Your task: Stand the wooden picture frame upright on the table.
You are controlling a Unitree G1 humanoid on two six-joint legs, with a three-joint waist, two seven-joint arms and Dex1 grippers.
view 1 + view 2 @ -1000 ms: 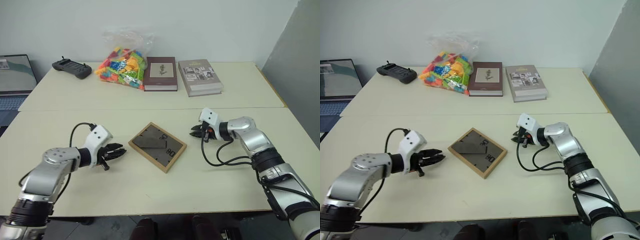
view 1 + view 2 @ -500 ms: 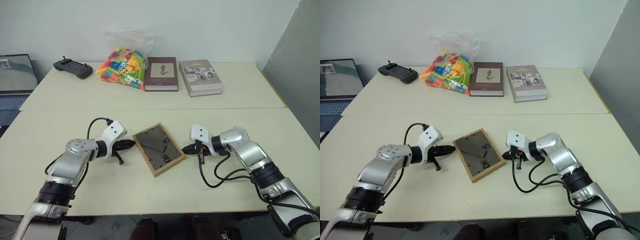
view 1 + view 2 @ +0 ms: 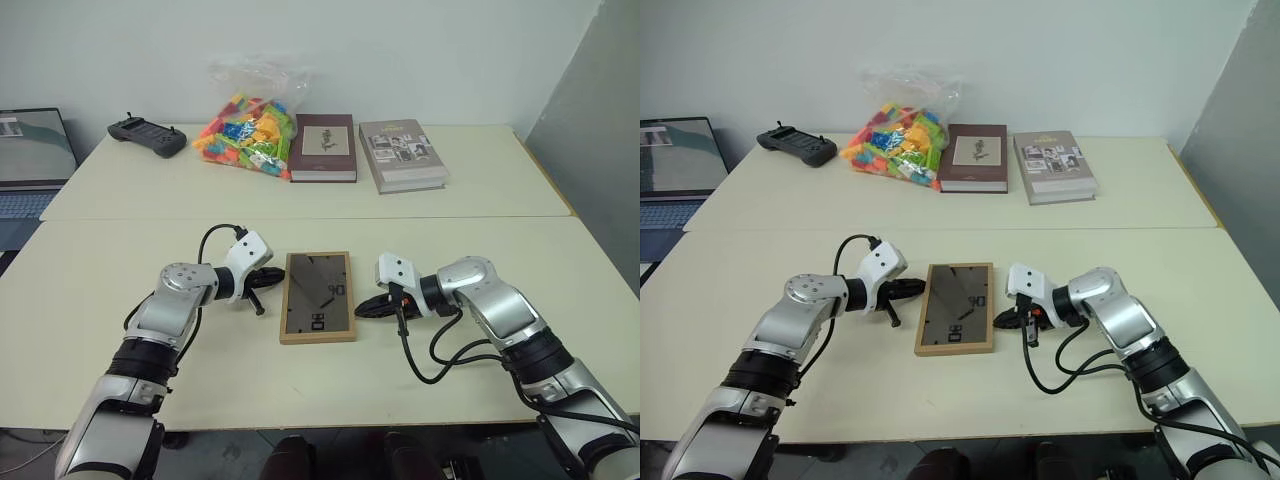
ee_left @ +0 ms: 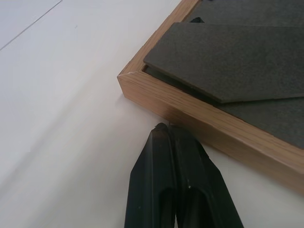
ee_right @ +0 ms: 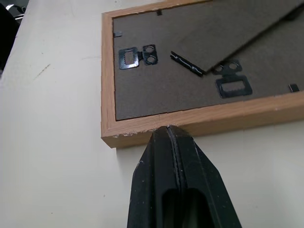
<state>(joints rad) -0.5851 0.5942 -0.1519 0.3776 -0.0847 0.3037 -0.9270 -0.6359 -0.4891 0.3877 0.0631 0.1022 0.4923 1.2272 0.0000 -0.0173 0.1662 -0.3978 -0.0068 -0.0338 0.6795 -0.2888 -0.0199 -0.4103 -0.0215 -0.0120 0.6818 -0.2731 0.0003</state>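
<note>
The wooden picture frame (image 3: pixel 318 310) lies flat on the table (image 3: pixel 200 380), face down, with its dark back and folded stand (image 5: pixel 223 28) upward. Its long sides run away from me. My left gripper (image 3: pixel 274 276) is shut, and its tips (image 4: pixel 164 128) press against the frame's left side near the far corner. From the other side my right gripper (image 3: pixel 360 308) is also shut, its tips (image 5: pixel 168 129) against the frame's right side near the near corner. Neither gripper holds anything.
Along the table's far side sit a black controller (image 3: pixel 145 135), a bag of coloured bricks (image 3: pixel 245 133), a maroon book (image 3: pixel 322 147) and a grey book (image 3: pixel 400 153). A laptop (image 3: pixel 30 150) stands at the far left. A seam (image 3: pixel 500 216) crosses the tabletop.
Both grippers closed in on the frame from its two sides and shut. The frame turned from a diagonal lie to square with the table edge.
</note>
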